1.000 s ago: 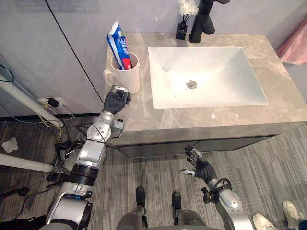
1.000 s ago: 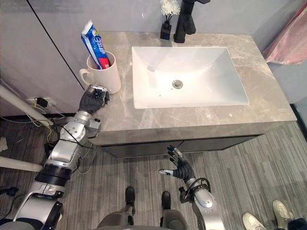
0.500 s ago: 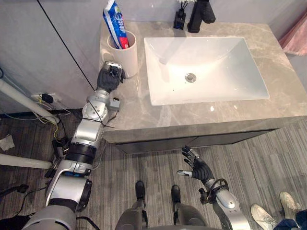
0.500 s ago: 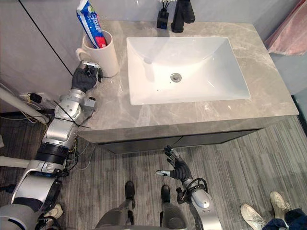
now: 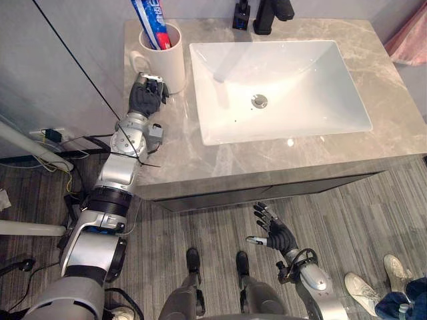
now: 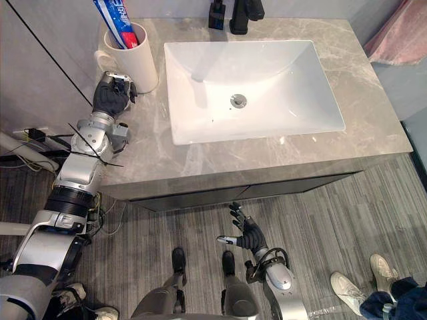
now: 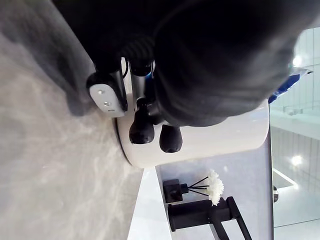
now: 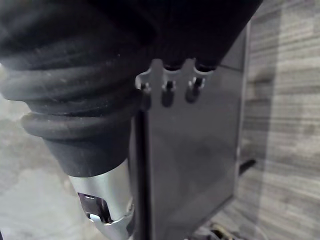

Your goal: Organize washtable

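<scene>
— Right at the left hand's [image 5: 145, 97] fingertips [image 7: 142, 131], that's the white mug [image 5: 163, 57], yeah? Where's it sitting exactly?

— Yep. Mug's upright on the marble counter [image 5: 253, 160], back-left corner, just past those fingers, with a blue toothpaste tube [image 5: 152, 17] poking out the top. Fingers are curled in tight, dark tips touching the mug's wall low down near the base. They're not wrapped round it, so the hand's holding nothing.

— And further out from the fingers?

— Off to their right is the white sink [image 5: 287, 87], its rim just beside the mug. Behind the sink stands a black faucet [image 5: 267, 10] with a little black reed diffuser [image 7: 175, 190] right next to it. The right hand [image 5: 272, 233] hangs way down in front of the cabinet, over the grey plank floor [image 5: 373, 207], well apart from everything on the counter. Its fingers are spread wide, nothing between them.
</scene>
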